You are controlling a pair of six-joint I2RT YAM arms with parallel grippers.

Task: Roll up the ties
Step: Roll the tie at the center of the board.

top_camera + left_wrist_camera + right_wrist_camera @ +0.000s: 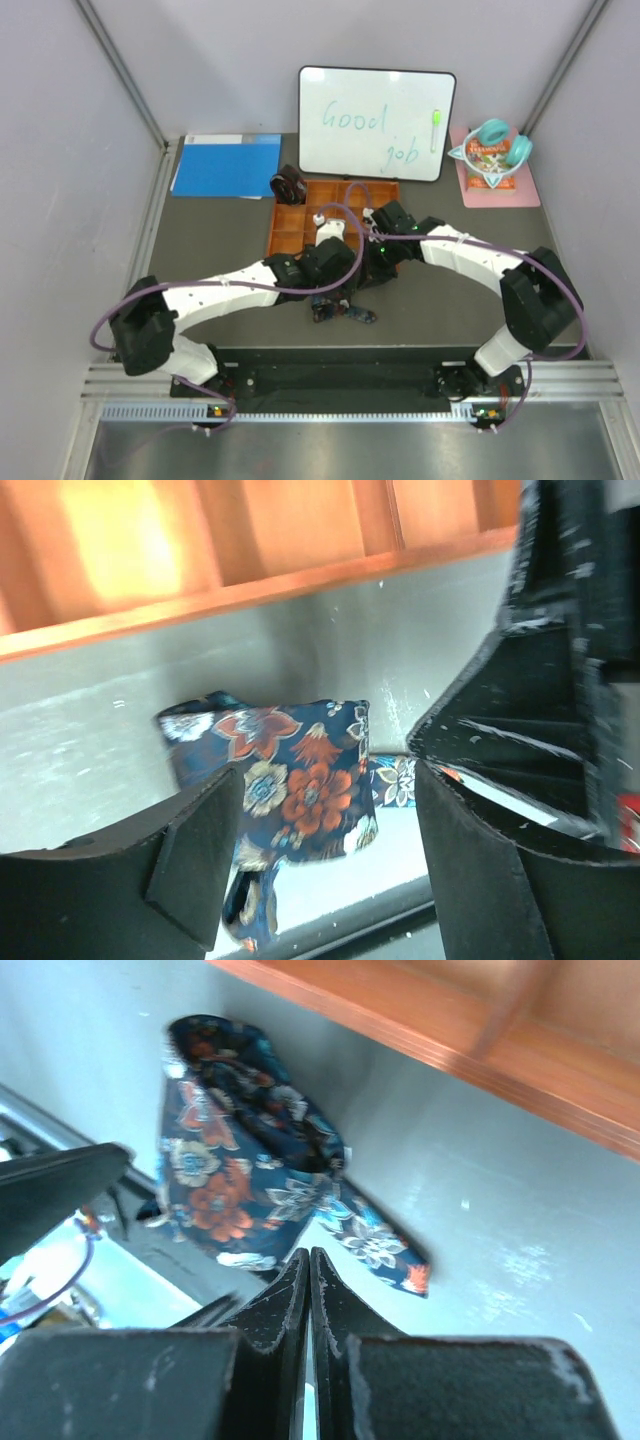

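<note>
**A:** Status of the navy floral tie?

**B:** It lies on the table as a loose bundle below the fingers of the left gripper. Those fingers are spread wide, hovering above the cloth. Neither one touches it, and nothing is pinched.

**A:** And the right gripper?

**B:** Clenched, pads pressed together with nothing between them. The bundle sits just beyond its fingertips and to their left. One narrow end trails out flat toward the right of the tips.

**A:** So is the roll counted as done?

**B:** Partly, in my judgement. The body is gathered but slack, and the trailing end is not wound in. It also sits outside the orange tray, whose wall runs beyond both sets of fingertips.

**A:** The brown-maroon tie?

**B:** Seen only from the top camera, well beyond both grippers at the far left corner of the tray. It looks like a compact dark coil, though it is too small to check how tight it is. I provisionally log it as rolled.

**A:** Remaining work?

**B:** Tighten the floral roll and tuck in its end. Whether it belongs in a compartment, the task does not say.
</note>
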